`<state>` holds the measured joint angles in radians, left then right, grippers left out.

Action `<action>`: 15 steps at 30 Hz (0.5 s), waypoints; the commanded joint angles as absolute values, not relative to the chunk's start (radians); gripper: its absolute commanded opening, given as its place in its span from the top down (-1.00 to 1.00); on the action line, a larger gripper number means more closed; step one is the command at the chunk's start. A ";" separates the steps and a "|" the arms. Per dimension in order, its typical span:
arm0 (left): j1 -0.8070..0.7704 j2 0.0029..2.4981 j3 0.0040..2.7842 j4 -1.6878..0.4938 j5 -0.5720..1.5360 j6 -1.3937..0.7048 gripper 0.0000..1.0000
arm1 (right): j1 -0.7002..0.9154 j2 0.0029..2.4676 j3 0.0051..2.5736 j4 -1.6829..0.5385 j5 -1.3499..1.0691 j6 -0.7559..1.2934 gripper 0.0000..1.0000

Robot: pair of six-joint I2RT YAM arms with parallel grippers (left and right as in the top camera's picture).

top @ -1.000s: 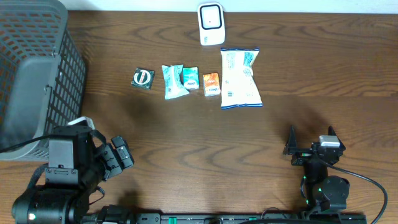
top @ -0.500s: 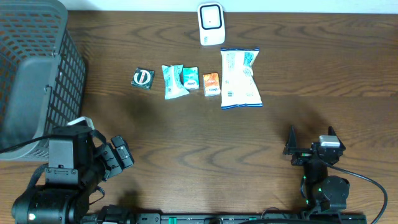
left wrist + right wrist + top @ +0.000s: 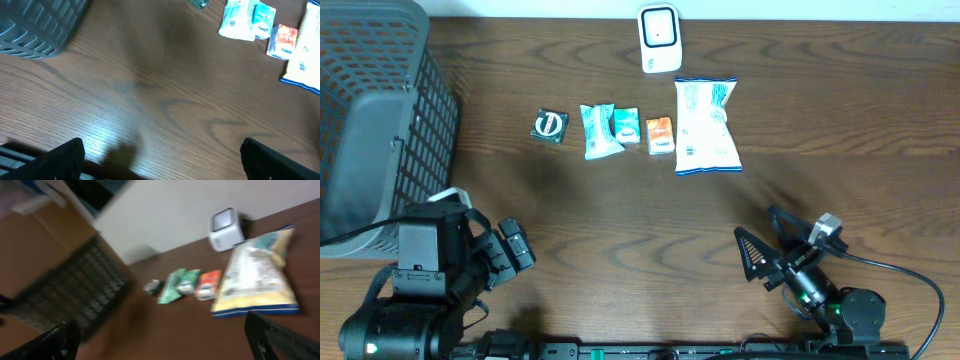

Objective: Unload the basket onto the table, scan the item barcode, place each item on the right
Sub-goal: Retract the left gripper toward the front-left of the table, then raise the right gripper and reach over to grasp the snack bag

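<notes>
From overhead, a white scanner (image 3: 659,38) is seen at the far edge of the desk (image 3: 620,210), with a row laid just before it: dark packet (image 3: 550,125), teal packets (image 3: 599,130), orange packet (image 3: 660,136), white bag (image 3: 706,126). The left fingers (image 3: 517,248) and right fingers (image 3: 752,250) are spread, empty, well apart from the row.

In the left wrist view, bare desk is framed by the spread fingers (image 3: 60,155), the teal packets (image 3: 240,20) lying top right.

In the blurred right wrist view, scanner (image 3: 225,227) and bag (image 3: 257,280) are seen beyond the spread fingers (image 3: 280,340).
</notes>
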<state>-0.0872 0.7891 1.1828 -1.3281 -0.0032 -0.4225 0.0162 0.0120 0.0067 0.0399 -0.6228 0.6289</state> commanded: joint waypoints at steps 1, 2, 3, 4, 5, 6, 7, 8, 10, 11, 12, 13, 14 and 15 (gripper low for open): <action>-0.089 0.790 1.174 -1.331 -0.009 -0.428 -0.96 | 0.015 0.006 0.006 0.196 -0.706 0.812 -0.99; -0.089 0.790 1.174 -1.331 -0.009 -0.428 -0.96 | 0.015 0.006 0.006 0.260 -0.706 0.812 -0.99; -0.089 0.790 1.174 -1.331 -0.009 -0.428 -0.96 | 0.015 0.006 0.006 0.342 -0.706 0.812 -0.98; -0.089 0.790 1.174 -1.331 -0.009 -0.428 -0.96 | 0.015 0.006 0.006 0.430 -0.704 0.812 -0.99; -0.089 0.790 1.174 -1.331 -0.009 -0.428 -0.96 | 0.015 0.006 0.007 0.501 -0.691 0.813 -0.99; -0.089 0.790 1.174 -1.331 -0.009 -0.428 -0.96 | 0.015 0.006 0.010 0.559 -0.670 0.815 -0.98; -0.089 0.790 1.174 -1.331 -0.009 -0.428 -0.96 | 0.015 0.006 0.037 0.614 -0.617 0.814 -0.99; -0.089 0.790 1.174 -1.331 -0.009 -0.428 -0.95 | 0.015 0.007 0.068 0.607 -0.580 0.801 -0.99; -0.089 0.790 1.174 -1.331 -0.009 -0.428 -0.96 | 0.015 0.019 0.122 0.592 -0.553 0.734 -0.98; -0.089 0.790 1.174 -1.331 -0.009 -0.428 -0.96 | 0.014 0.036 0.173 0.564 -0.548 0.667 -0.98; -0.089 0.790 1.174 -1.331 -0.009 -0.428 -0.95 | 0.014 0.053 0.212 0.537 -0.548 0.616 -0.98; -0.089 0.790 1.174 -1.331 -0.009 -0.428 -0.96 | 0.014 0.072 0.249 0.508 -0.548 0.572 -0.99; -0.089 0.790 1.174 -1.331 -0.009 -0.428 -0.96 | 0.014 0.097 0.295 0.468 -0.548 0.527 -0.99; -0.089 0.790 1.174 -1.331 -0.009 -0.428 -0.96 | 0.014 0.126 0.343 0.425 -0.548 0.482 -0.99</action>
